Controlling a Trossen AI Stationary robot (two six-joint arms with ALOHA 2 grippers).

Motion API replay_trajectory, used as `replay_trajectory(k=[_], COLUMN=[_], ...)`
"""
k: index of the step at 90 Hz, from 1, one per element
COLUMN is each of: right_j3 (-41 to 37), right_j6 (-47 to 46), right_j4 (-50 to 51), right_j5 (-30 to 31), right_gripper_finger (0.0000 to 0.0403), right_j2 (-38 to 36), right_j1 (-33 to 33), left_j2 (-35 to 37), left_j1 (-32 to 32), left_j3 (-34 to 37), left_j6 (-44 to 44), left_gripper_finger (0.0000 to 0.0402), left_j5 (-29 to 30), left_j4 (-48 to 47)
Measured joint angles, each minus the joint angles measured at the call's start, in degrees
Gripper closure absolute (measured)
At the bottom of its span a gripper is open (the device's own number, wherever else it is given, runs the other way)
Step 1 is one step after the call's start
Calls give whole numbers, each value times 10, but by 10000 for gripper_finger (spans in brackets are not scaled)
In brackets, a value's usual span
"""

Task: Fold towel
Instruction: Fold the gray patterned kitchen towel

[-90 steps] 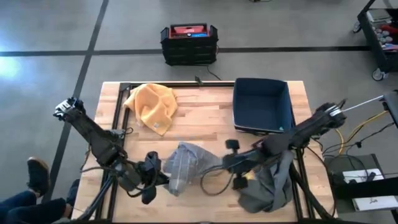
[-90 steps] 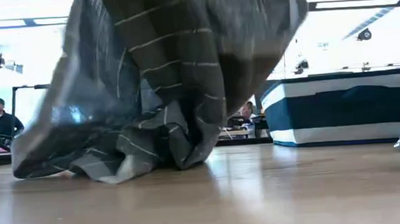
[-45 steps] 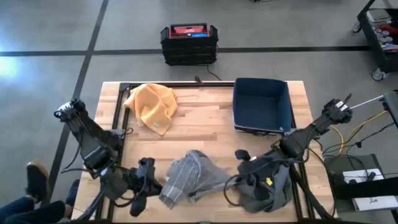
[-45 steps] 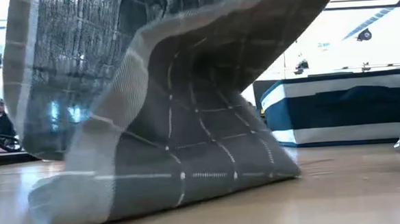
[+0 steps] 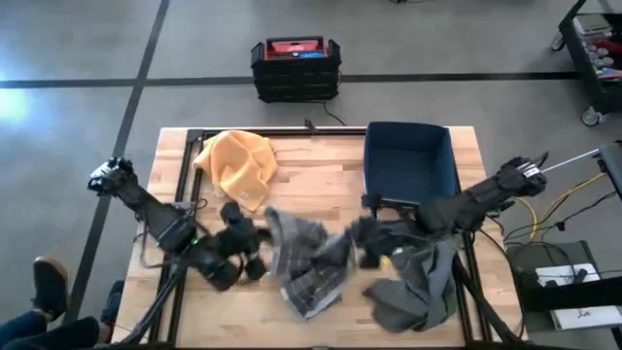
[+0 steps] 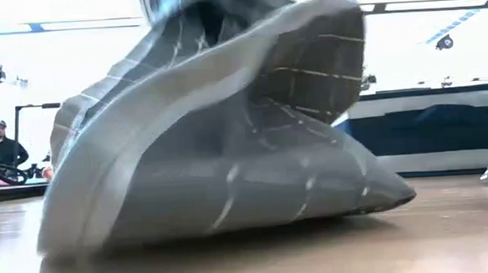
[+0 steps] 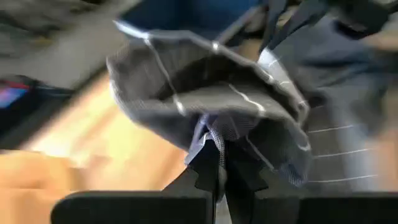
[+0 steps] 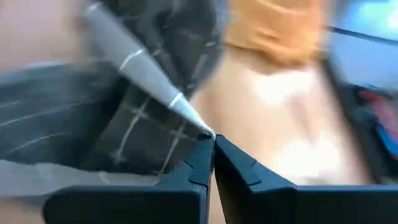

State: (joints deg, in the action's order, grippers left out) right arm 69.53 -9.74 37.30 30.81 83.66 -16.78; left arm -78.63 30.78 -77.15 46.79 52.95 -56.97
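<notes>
Beside the towel (image 5: 309, 261) — blue bin (image 5: 409, 163).

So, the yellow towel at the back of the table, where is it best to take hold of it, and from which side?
Probably from above, at two outer corners. The yellow towel lies crumpled, apart from the grey checked towel that the left gripper and right gripper hold pinched by its edges. Its pointed corner toward the table middle sticks out, free to pinch. The other corners are folded under, so I cannot tell them.
</notes>
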Motion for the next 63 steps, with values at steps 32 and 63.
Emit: replay_trajectory(k=[32,63], right_j3=[-6,22], right_j6=[2,48], right_j4=[-8,17], right_j5=[3,-28], right_gripper_finger=[403,287], right_j2=[76,68], right_j1=[144,220], left_j2=[0,12], left_j1=[-218,-334], left_j3=[107,118], left_j6=[-128,-194], left_gripper_finger=[384,206], left_j5=[-75,-253], left_j4=[60,104])
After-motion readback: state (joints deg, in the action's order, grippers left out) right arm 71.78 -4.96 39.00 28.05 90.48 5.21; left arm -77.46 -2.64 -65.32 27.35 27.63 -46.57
